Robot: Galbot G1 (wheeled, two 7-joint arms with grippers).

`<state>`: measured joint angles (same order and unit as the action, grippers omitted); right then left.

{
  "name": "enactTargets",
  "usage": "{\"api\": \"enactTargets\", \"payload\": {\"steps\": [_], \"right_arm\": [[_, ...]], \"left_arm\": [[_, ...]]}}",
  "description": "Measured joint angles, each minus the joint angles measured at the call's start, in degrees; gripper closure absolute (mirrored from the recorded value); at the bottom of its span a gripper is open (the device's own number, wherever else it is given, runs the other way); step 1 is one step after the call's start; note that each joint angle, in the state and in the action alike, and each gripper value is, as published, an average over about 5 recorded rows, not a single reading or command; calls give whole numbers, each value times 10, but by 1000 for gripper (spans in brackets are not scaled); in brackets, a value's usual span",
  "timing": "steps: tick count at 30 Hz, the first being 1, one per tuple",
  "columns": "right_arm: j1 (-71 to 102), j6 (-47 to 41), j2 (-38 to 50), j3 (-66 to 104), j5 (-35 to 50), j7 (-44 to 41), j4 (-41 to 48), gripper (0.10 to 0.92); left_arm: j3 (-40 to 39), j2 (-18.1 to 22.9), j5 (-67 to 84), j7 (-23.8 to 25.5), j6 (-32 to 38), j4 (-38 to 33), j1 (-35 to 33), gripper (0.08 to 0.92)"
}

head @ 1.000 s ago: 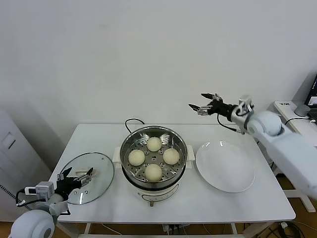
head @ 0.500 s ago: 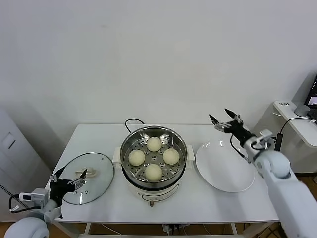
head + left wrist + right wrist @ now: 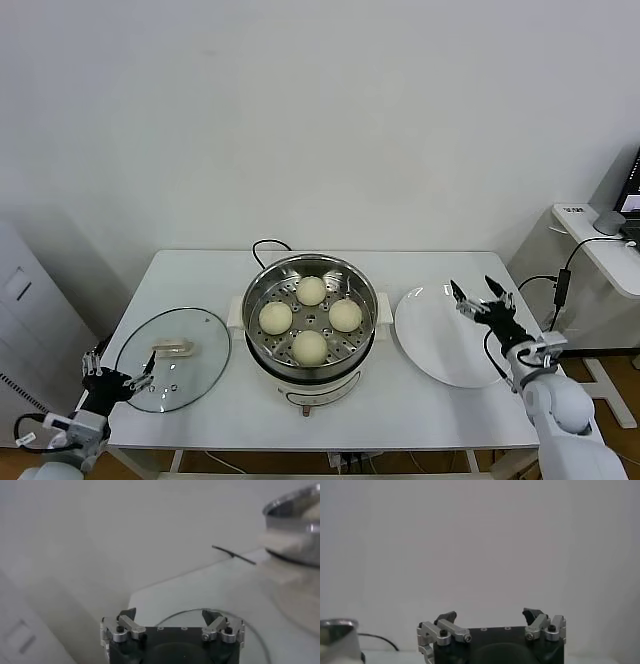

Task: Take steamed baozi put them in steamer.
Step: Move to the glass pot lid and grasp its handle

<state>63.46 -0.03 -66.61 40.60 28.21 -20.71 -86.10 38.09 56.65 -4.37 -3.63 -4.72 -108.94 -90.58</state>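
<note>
Here the four steamed baozi sit in the steamer at the middle of the white worktop, well apart from both sets of jaws. The buns rest in a ring on the perforated tray, one toward the back, one toward the front and one on each side, none touching another. The left gripper hangs low at the worktop's front left corner, just beside the glass lid that lies flat there, its jaws spread wide and empty. The right gripper is over the far edge of the white plate, which holds nothing; its jaws also stand wide with nothing between them. The left wrist view shows the lid's rim just past the open jaws, the steamer's steel wall and a black cable on the worktop. The right wrist view shows open jaws against the bare wall, with only a sliver of the steamer at one edge.
</note>
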Motion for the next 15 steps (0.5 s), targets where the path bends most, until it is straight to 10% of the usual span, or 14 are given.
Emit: {"api": "enactTargets", "payload": {"steps": [15], "right_arm": [[20,13,-52,32,-54,-6,30,203]], "left_arm": [[18,50,-401,-42,157,116,32,177]]}}
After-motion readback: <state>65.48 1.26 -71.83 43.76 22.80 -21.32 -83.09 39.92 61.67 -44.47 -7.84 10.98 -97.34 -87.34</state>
